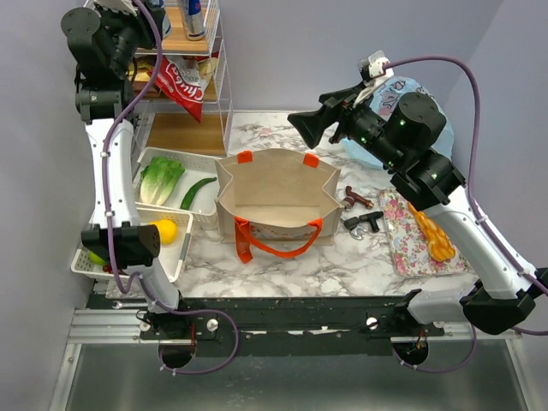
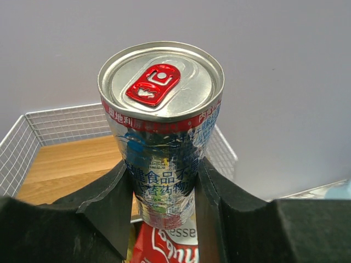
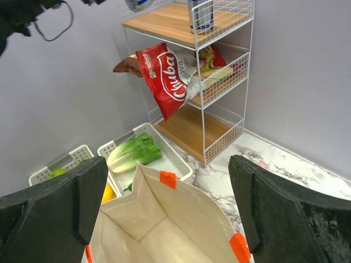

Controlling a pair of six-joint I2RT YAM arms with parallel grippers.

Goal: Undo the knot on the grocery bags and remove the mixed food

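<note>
Near-left: white wire basket holding a round yellow fruit. Centre of the counter: boxy beige canvas tote with orange strap handles, mouth open, looks empty from above. Right gripper hovers over its far-right rim, released, fingers spread wide, touching nothing. Left of the tote: leafy green lettuce and long green cucumber in a second basket.

Far-left: white wire rack with wooden shelves, with a red crinkly snack packet hanging out of the middle tier. Left gripper is clenched on an upright blue-silver drink can. The top shelf is just behind the can and the packet is below it.

Looks like a shelving step. Keep the can vertical, carry it in past the wire rim, stay clear of the other can, seat the base flat, then let go.

Far-right: thin light-blue plastic bag behind the right arm; knot not visible.
</note>
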